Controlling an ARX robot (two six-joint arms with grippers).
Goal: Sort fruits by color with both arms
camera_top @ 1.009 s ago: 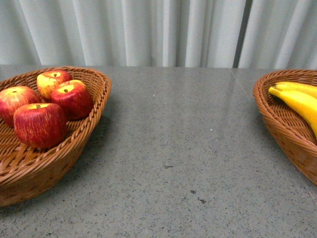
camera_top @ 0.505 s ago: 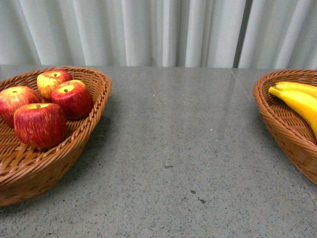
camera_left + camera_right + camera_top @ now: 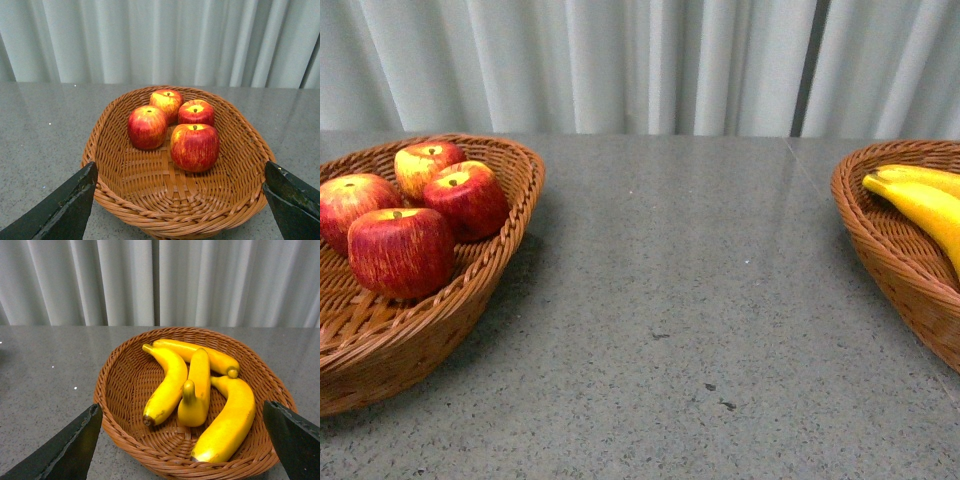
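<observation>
Brightness: all three views are evenly and brightly lit, with no dark corners.
Light source: soft and diffuse, seemingly from above.
Shadows: a faint, soft-edged shadow lies on the bench (image 3: 700,300) beside the left basket (image 3: 470,300); thin shadows sit under the bananas (image 3: 195,390).
Glare: small highlights on the apples (image 3: 195,147) and a pale sheen on the far bench by the curtain (image 3: 620,60).
Focus: fruit and weave are sharp; the tool fingers (image 3: 60,210) at the wrist views' lower corners are slightly soft.

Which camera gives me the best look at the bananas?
The right wrist view: all four bananas lie in full sight in their basket. The front view cuts them off at its edge; the left wrist view shows none.
</observation>
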